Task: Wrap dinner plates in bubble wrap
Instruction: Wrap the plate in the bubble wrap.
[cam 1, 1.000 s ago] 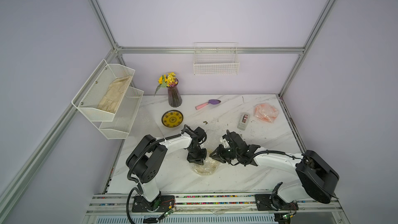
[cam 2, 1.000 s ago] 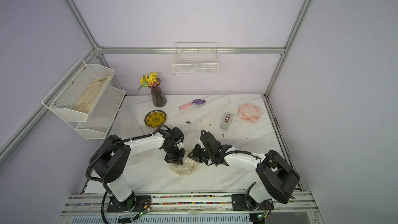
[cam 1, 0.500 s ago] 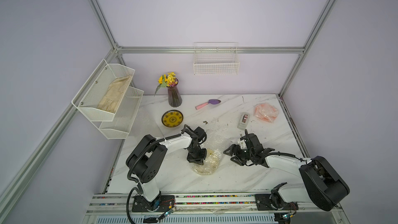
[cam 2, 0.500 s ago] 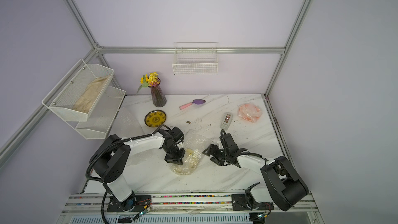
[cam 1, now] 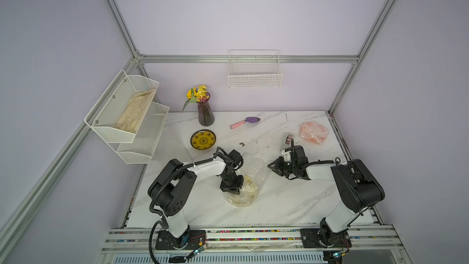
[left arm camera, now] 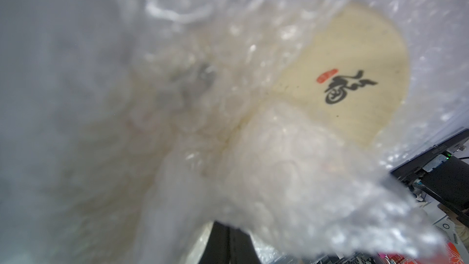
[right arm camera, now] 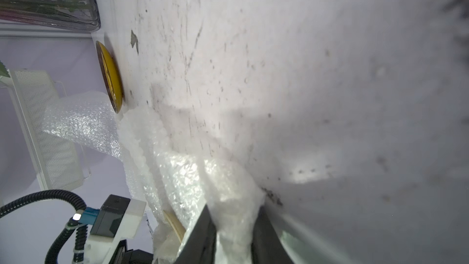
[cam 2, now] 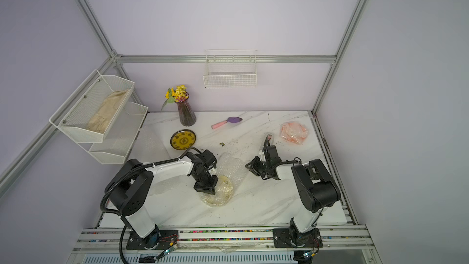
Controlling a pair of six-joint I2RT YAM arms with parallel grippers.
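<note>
Honestly, my right gripper (cam 1: 272, 169) pinching the bubble wrap (cam 1: 253, 166) could drag the plate (left arm camera: 355, 54) from under my closed left gripper (cam 1: 230, 187).

Only lettering I can pick out on my feeds is in the left wrist view. The cream plate (left arm camera: 355, 46), poking out of the bubble wrap (left arm camera: 291, 173), carries a black brush-style mark (left arm camera: 347, 90). It looks like a Chinese character, but I can't tell which one. A little red seal stamp (left arm camera: 325, 76) sits just beside it, too small to read. There's also a line of tiny pale print on a black box (left arm camera: 446, 181) at the edge of that view, way too small to make out. Nothing legible in the other views.
</note>
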